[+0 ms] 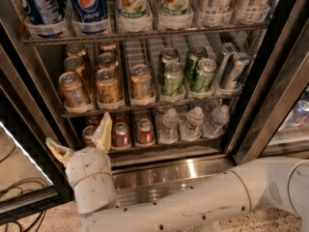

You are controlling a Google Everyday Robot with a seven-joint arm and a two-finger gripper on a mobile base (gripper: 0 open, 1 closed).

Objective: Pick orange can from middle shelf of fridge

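The fridge [193,170] stands open in front of me. Its middle shelf [193,98] holds several orange cans on the left, with three at the front: one at far left [74,90], one beside it [108,86] and one further right [141,81]. Green cans [173,79] fill the lanes to their right. My gripper [81,141] is open and empty. It sits low at the left, in front of the bottom shelf and below the orange cans, touching none of them. One tan finger [104,132] points up in front of the red cans; the other [58,151] points left.
The top shelf holds soda cans [87,6]. The bottom shelf holds red cans [144,131] and water bottles [193,122]. The black-edged glass door [270,95] stands at the left, a dark frame [29,129] at the right. My white arm [203,202] crosses the bottom.
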